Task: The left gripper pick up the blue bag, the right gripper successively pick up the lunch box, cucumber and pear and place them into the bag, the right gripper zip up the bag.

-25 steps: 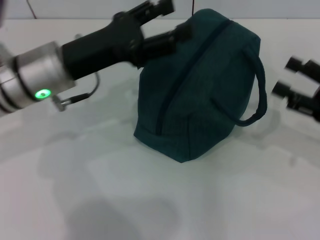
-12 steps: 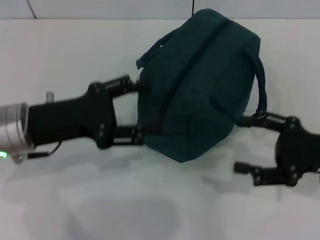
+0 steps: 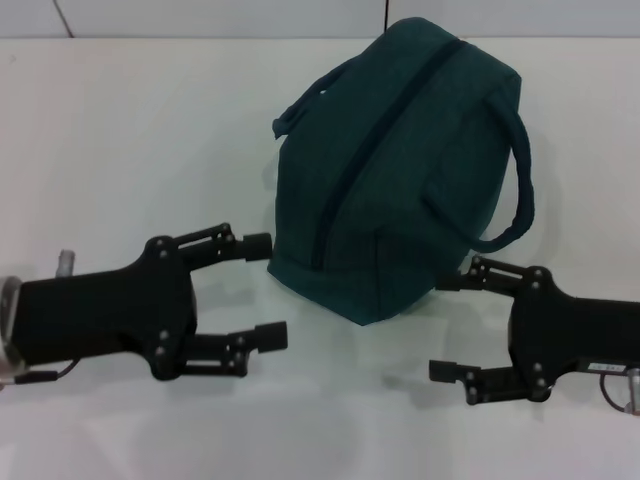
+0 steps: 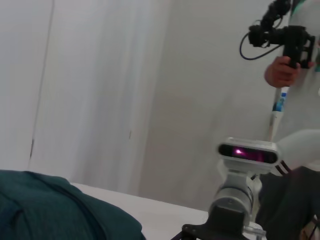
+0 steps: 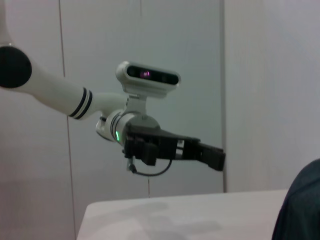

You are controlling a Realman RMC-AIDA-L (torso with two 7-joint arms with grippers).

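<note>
1. The left pincer (image 3: 262,290) sits well above the white surface (image 3: 130,130) at about 8 o'clock from the blue bag (image 3: 400,170), fingers spread wide and holding nothing; its upper fingertip lies just beside the bag's lower left edge.
2. The right pincer (image 3: 447,325) sits at about 5 o'clock from the bag, likewise wide open and empty, its upper finger at the bag's lower right edge.
3. The bag rests on the surface between and beyond both pincers, zipper closed along its top, one handle arching at 3 o'clock, the other at 10 o'clock.
4. Nothing stands between either pincer and the bag.
5. In the left wrist view, a person's hand (image 4: 281,72) holds a camera rig (image 4: 282,35) in the background.
</note>
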